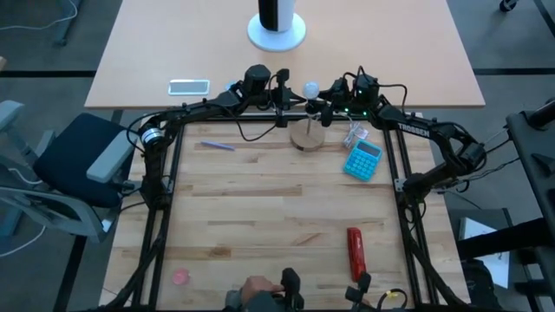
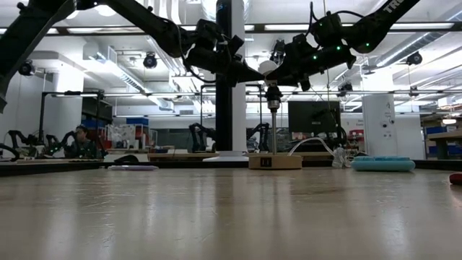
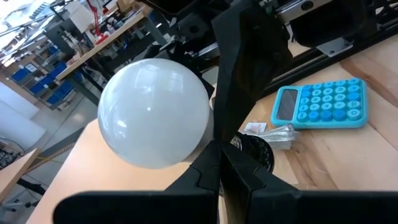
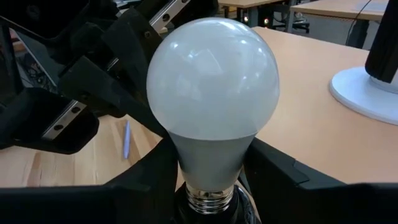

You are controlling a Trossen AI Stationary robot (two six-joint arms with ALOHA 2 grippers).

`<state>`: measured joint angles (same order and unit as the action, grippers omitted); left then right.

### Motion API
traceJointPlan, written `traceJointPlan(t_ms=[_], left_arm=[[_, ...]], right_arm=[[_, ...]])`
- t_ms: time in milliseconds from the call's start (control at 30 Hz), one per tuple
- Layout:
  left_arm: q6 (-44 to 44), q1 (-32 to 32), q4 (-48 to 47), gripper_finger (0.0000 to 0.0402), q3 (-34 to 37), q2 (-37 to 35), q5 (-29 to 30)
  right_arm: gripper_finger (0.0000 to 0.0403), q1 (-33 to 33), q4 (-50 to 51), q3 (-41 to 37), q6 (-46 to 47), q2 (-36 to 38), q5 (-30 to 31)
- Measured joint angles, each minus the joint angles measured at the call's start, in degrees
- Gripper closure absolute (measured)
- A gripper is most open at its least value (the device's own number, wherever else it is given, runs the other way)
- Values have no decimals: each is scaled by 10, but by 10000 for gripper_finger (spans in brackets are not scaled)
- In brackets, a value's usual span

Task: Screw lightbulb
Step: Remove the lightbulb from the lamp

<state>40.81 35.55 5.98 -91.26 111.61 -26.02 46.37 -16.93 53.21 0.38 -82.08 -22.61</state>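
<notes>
Phone (image 1: 189, 86): flat on the tan table (image 1: 156, 52), far left, beyond the frame.
Pen (image 1: 218, 146): purple, lying on the wood top (image 1: 260, 217) near the left rear.
Left gripper (image 1: 284, 106): fingers shut, nothing between them; raised above the table, just left of the bulb, pointing at it.
Bulb (image 4: 211, 99): white, upright, globe up; screw end down at the socket on top of the post. In the high view (image 1: 310, 88), at the rear middle, between the two grippers.
Post (image 2: 273, 123): thin, upright on a round wooden disc (image 1: 307, 139), directly under the bulb.
Right gripper (image 1: 324, 111): fingers (image 4: 280, 174) on either side of the bulb's grey neck, close against it; full contact cannot be told.
Fan base (image 1: 277, 33): white, round, on the tan table behind the bulb.
Plastic wrap (image 1: 355, 134): clear, crumpled, just right of the disc.
Calculator (image 1: 362, 159): blue, flat, right of the disc, touching the wrap.
Red tool (image 1: 355, 253): lying near the front right.
Pink disc (image 1: 180, 277): small, at the front left.
</notes>
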Motion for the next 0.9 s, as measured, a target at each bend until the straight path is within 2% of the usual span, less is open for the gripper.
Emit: traceJointPlan(t_ms=[200, 533, 767, 900], left_arm=[[-9, 0, -6, 401, 0, 0, 4], [5, 1, -26, 401, 0, 0, 90], [7, 2, -36, 401, 0, 0, 93], [5, 1, -31, 401, 0, -2, 171]], right_arm=[[246, 0, 0, 0, -1, 3, 0], [244, 0, -1, 0, -3, 8, -3], [243, 0, 1, 0, -3, 21, -12], [245, -8, 5, 1, 1, 28, -32]])
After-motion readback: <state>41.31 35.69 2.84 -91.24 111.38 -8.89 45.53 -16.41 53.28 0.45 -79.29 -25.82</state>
